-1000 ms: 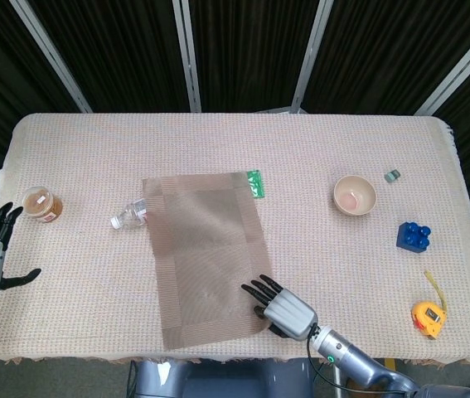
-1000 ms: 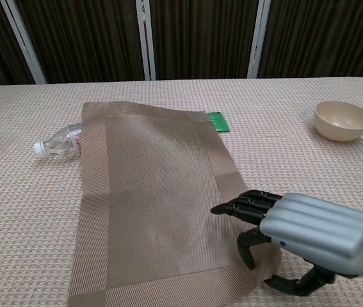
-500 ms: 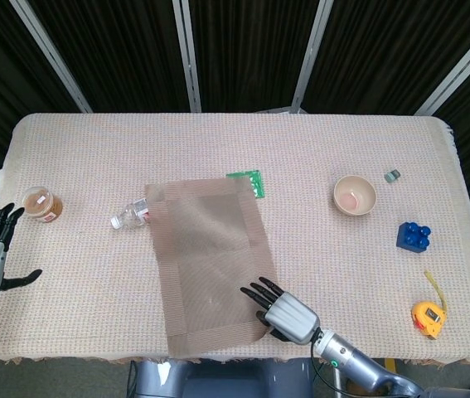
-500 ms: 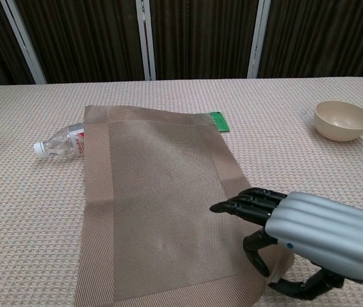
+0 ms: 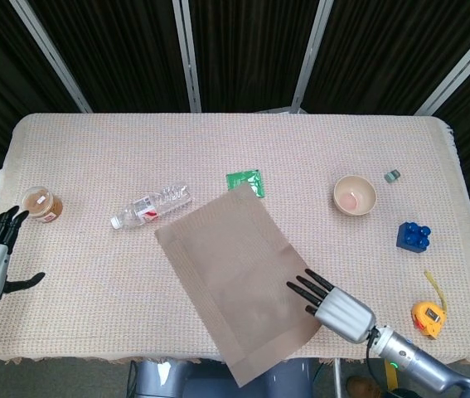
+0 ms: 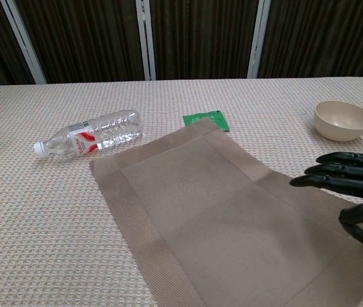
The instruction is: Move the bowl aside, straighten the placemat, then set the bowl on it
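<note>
right robot hand | on placemat corner; bowl well apart

— What sort of place is this?

— It looks like a robot test room or lab, not a home. One table, covered in a beige woven cloth, stands before black pleated curtains hung behind pale metal frame bars.

— What shows that?

— A mismatched scatter lies on the cloth: a clear plastic bottle, a blue toy brick, a yellow tape measure, a green packet, a small jar.
</note>
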{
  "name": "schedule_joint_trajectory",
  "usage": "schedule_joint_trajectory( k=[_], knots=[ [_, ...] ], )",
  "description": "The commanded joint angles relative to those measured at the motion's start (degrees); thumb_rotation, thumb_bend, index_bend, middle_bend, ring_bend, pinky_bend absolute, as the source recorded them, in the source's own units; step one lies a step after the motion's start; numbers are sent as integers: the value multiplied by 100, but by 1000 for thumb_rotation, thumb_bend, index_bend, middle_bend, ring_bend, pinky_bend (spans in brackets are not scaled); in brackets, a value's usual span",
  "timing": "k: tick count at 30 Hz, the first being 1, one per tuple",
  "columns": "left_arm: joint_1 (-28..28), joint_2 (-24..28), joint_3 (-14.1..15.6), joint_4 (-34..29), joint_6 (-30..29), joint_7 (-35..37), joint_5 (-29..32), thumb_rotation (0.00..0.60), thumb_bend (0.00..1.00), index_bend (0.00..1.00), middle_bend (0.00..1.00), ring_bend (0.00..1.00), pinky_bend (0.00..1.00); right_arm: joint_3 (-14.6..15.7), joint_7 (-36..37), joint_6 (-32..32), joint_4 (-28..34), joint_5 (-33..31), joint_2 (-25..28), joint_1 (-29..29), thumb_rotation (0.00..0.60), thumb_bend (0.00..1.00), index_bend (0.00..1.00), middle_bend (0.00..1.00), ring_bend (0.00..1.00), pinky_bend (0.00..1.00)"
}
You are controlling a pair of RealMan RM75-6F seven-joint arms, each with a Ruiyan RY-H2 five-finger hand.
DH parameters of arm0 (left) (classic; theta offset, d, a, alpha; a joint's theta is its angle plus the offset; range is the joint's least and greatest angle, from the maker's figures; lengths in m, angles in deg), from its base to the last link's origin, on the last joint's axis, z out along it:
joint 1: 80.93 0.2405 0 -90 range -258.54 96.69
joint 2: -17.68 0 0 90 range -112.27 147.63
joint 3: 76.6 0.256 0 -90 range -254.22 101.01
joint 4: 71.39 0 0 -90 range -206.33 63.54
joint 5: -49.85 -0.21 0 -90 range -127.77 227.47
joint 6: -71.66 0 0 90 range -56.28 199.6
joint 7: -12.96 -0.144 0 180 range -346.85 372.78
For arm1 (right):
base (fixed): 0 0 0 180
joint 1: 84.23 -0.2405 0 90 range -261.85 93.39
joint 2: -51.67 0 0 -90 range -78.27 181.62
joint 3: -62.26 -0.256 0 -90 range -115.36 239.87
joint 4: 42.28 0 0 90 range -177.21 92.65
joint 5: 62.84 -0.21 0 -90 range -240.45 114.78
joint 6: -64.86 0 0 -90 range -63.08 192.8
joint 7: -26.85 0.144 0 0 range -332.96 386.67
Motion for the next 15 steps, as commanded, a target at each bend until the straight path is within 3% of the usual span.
schedule_joint_trajectory(
  k=[1,15],
  knots=[
    [-5,-5,2,2,6,-5,-8,600,53,0,0,0,0,-19,-228,68,-585,183,199,-168,600,352,664,16,0,0],
    [-35,-67,-5,101,88,-78,114,600,52,0,0,0,0,-263,-184,101,-2653,707,-204,-991,600,351,664,18,0,0]
  ],
)
